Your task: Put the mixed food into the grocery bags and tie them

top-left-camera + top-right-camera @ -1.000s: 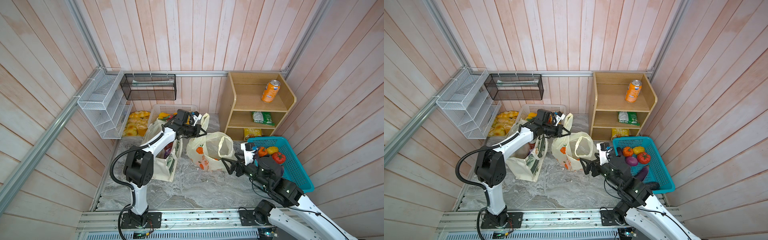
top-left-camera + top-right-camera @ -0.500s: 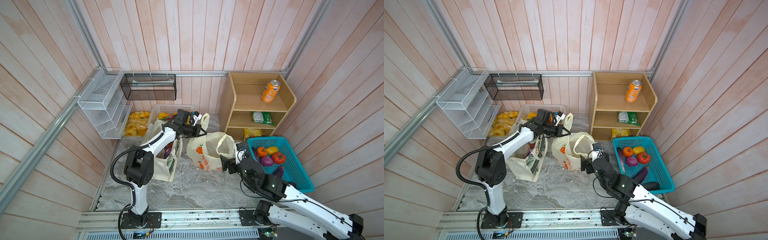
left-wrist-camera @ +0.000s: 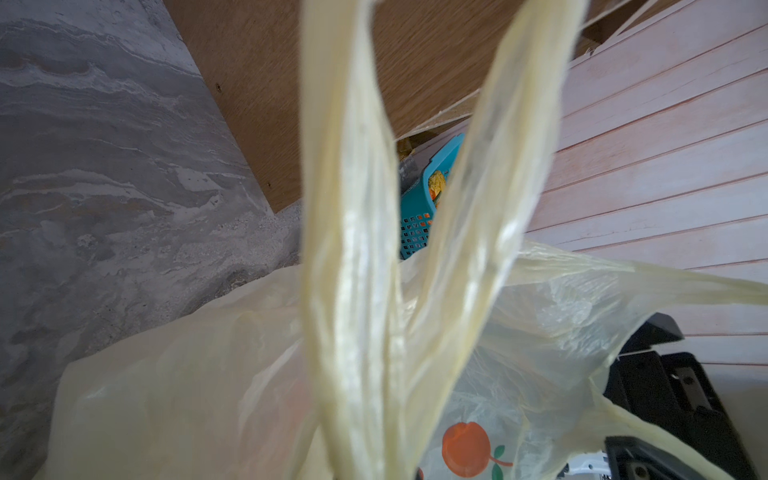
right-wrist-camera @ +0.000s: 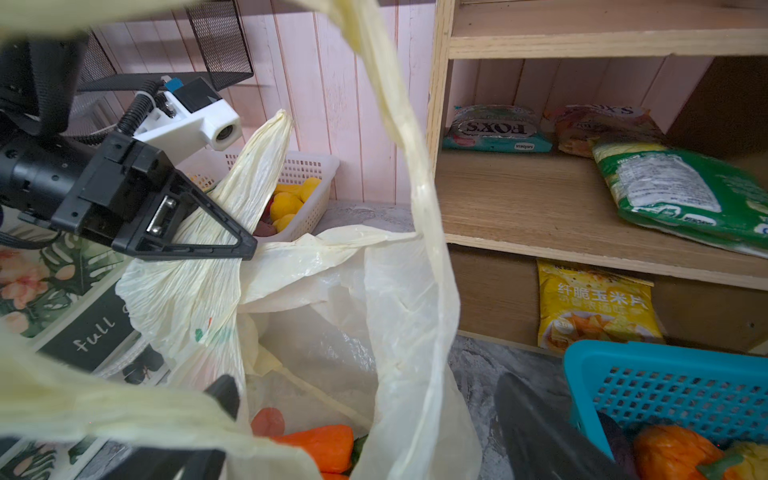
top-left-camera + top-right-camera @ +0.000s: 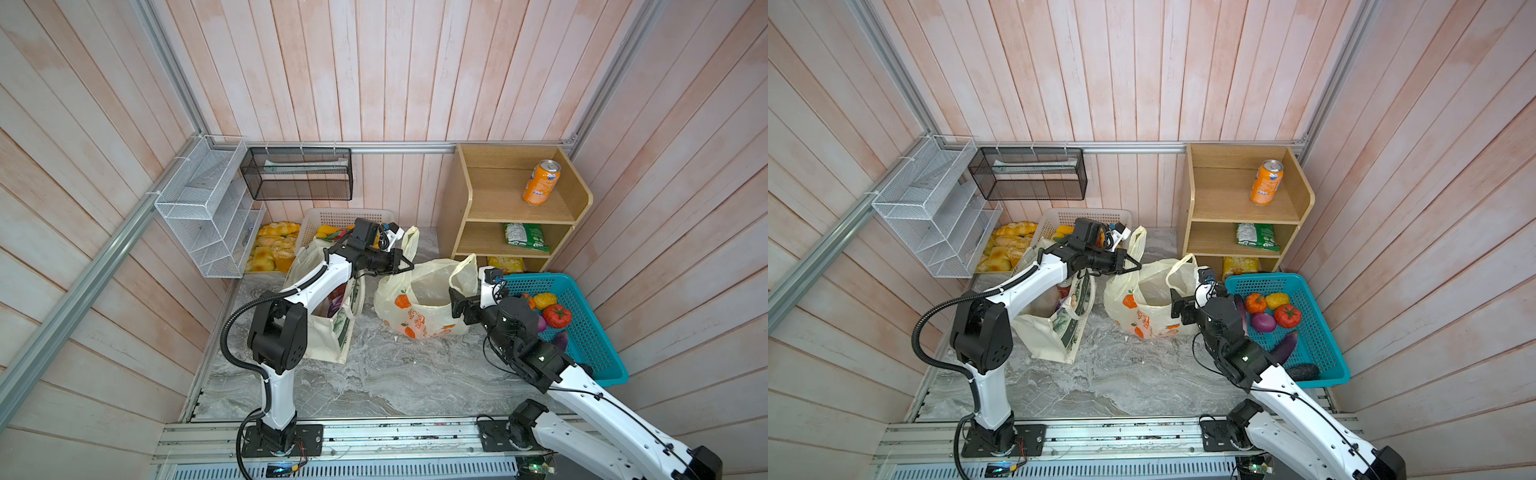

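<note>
The left claw is pressed together on one loop handle of the orange-printed plastic bag, while the right claw stands spread at the bag's opposite rim, beside the second handle. One toy carrot shows inside the bag. Just beside it stand one cloth tote and one blue basket, and behind it one wooden shelf carrying one orange soda can.
</note>
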